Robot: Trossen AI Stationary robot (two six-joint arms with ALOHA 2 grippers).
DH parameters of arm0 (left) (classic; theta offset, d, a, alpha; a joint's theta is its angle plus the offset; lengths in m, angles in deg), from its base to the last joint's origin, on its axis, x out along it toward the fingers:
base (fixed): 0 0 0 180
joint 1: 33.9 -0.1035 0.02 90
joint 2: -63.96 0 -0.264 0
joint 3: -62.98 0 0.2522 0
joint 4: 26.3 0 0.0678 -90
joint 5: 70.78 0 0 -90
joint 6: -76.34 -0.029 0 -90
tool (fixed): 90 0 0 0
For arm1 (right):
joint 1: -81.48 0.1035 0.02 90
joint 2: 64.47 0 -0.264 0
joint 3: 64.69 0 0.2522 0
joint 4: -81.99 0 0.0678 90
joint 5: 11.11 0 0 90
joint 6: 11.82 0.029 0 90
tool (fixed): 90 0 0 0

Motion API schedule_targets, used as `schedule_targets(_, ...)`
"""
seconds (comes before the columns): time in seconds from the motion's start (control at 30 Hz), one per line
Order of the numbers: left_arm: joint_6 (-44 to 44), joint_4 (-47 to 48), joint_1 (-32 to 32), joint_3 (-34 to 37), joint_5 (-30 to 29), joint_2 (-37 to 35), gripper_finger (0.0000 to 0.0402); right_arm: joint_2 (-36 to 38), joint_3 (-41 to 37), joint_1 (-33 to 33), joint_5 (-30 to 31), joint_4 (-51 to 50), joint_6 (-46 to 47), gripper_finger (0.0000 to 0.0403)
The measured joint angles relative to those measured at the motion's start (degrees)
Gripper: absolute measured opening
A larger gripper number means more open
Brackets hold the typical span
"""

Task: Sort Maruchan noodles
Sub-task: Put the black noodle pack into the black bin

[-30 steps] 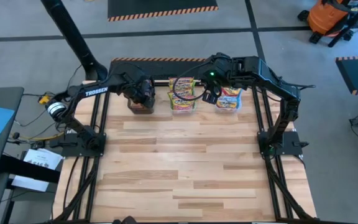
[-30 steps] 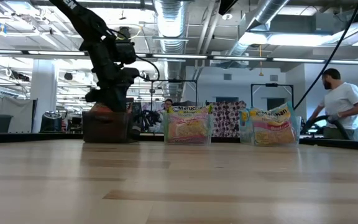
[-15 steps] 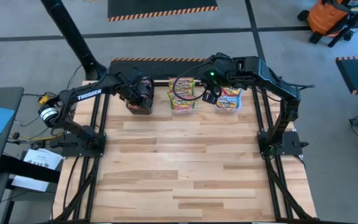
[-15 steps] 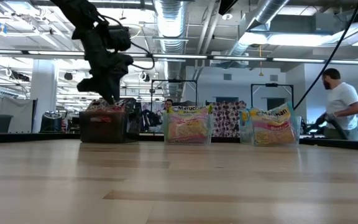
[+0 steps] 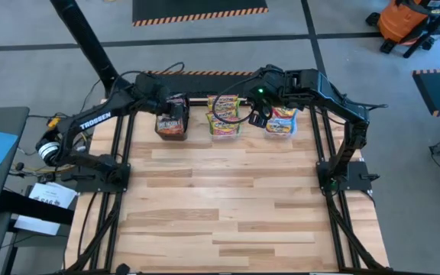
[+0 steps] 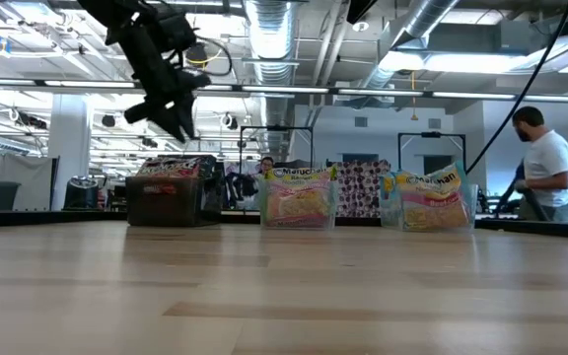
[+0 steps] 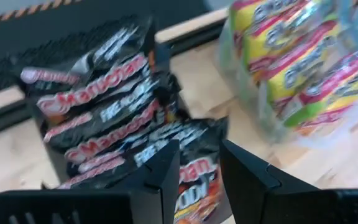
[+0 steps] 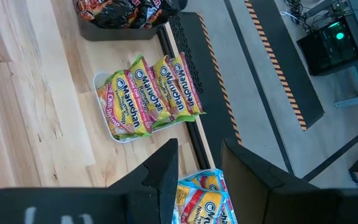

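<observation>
Dark Maruchan noodle packets lie piled in a black tub at the table's far left. Yellow-green packets stand on edge in a clear tub in the middle. Light-blue packets fill a tub on the right. My left gripper hangs open above the black tub, slanting down, with nothing between its fingers. My right gripper hovers open and empty between the middle and right tubs, above the light-blue packets.
The three tubs stand in a row along the table's far edge. The wooden tabletop stretches toward the near edge. Beyond the table a person stands at the right of the low view.
My left gripper has risen out of the black tub and drawn back toward the table's far left, tipping less steeply down. The dark packets lie uncovered in the tub.
</observation>
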Motion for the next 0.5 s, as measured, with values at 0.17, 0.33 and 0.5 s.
schedule_targets(0.17,-0.6,5.4,-2.1,0.0,-0.6,3.5,0.0100,0.0,0.0,0.0,0.0,0.0,0.4,0.0146)
schedule_targets(0.33,-0.7,8.9,-2.0,0.0,2.2,7.3,0.0100,0.0,0.0,0.0,0.0,0.0,0.5,0.0146)
schedule_targets(0.5,-0.7,8.5,-0.5,-0.1,3.0,8.3,0.0100,0.0,0.0,-0.1,0.0,0.0,0.5,0.0146)
